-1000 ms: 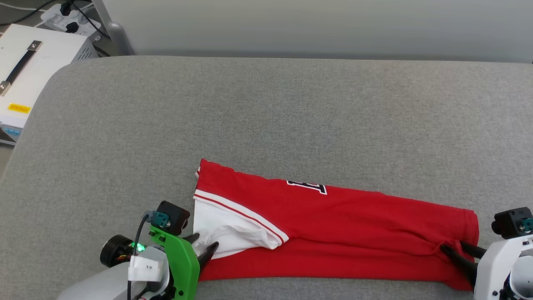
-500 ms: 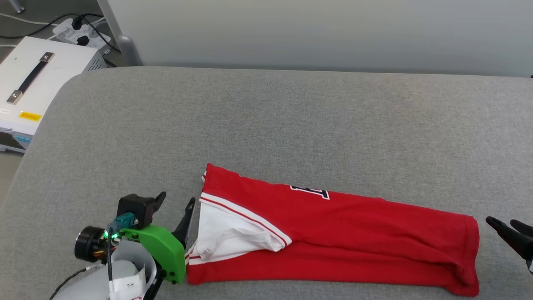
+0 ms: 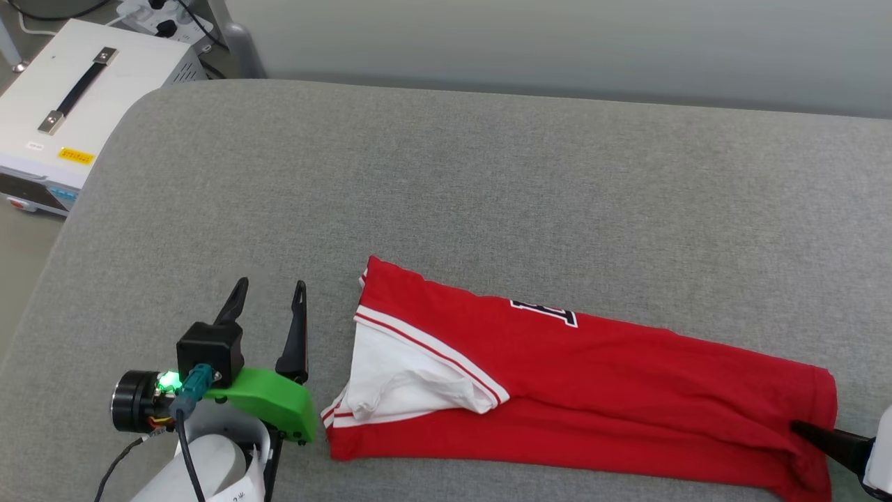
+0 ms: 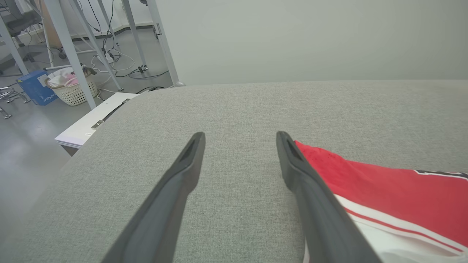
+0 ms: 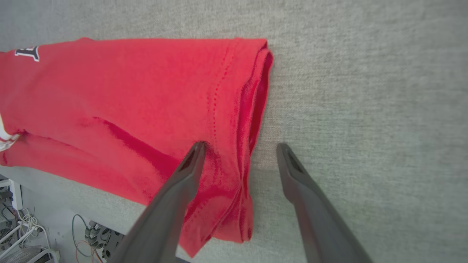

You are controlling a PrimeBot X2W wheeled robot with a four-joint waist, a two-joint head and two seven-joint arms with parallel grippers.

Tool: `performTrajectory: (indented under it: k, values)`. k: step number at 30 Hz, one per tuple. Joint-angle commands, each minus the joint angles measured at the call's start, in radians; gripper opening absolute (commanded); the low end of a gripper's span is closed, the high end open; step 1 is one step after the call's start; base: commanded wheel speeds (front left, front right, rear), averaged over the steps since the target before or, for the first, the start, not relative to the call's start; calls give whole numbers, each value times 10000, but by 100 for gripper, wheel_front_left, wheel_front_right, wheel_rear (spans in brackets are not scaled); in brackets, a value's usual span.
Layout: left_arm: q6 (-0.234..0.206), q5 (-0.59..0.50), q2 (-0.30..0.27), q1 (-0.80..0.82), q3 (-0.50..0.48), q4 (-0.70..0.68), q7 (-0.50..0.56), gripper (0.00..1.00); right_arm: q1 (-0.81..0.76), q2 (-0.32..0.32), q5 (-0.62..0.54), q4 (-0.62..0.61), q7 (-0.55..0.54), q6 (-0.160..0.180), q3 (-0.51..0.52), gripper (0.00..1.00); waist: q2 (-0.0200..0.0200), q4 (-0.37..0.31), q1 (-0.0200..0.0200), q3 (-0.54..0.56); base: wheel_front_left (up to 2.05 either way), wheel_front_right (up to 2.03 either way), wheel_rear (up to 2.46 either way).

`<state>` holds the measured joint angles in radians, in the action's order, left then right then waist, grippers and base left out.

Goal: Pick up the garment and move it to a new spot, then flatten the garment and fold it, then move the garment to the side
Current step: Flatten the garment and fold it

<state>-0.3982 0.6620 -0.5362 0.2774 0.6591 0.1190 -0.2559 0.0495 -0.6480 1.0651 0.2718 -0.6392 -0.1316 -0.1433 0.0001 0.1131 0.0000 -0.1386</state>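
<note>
Two grippers, both spread wide, both empty — the left gripper (image 3: 271, 283) just beside the sleeve end of the garment (image 3: 592, 376), the right gripper (image 5: 241, 144) straddling its hem. The garment lies folded in a long red strip near the front of the gray padded surface (image 3: 488, 174).
</note>
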Motion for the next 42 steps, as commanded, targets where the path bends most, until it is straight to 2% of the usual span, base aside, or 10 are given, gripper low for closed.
performTrajectory:
  k: [1, 9, 15, 19, 21, 22, 29, 42]
  values:
    - [98, -360, 210, -301, -329, -44, -57, 100, 218, 95, -101, 118, -49, 9, -66, 100, -1, 137, 0, -132, 0, 0, 0]
    - [795, -2126, 1443, -1231, -2328, -413, -58, 100, 507, 541, -109, 417, -56, 9, -618, 100, -1, 346, 0, -278, 0, 0, 0]
    - [1498, -3292, 2201, -1676, -3060, -429, -58, 100, 716, 788, -75, 700, 79, 9, -1135, 100, -1, 404, 0, -233, 0, 0, 0]
    - [1807, -3963, 2728, -1916, -3447, -510, -58, 100, 821, 830, -51, 872, 187, 9, -1464, 100, -1, 421, 0, -150, 0, 0, 0]
    - [1946, -4247, 2957, -2047, -3610, -512, -58, 100, 866, 755, -131, 959, 362, 9, -1594, 7, -1, 419, 0, -105, 0, 0, 0]
    - [2003, -4360, 3046, -2096, -3689, -511, -58, 100, 887, 723, -158, 1011, 454, 9, -1631, 0, -1, 416, 0, -79, 0, 0, 0]
    - [2355, -5021, 3565, -2509, -4333, -476, -58, 100, 1010, 268, -144, 1363, 972, 9, -1690, 0, -1, 341, 0, 182, 0, 0, 0]
    - [2947, -5743, 3942, -3024, -4967, -388, -59, 100, 889, -1337, -292, 1961, 1404, 9, -1398, 0, -1, 268, 0, 726, 0, 0, 0]
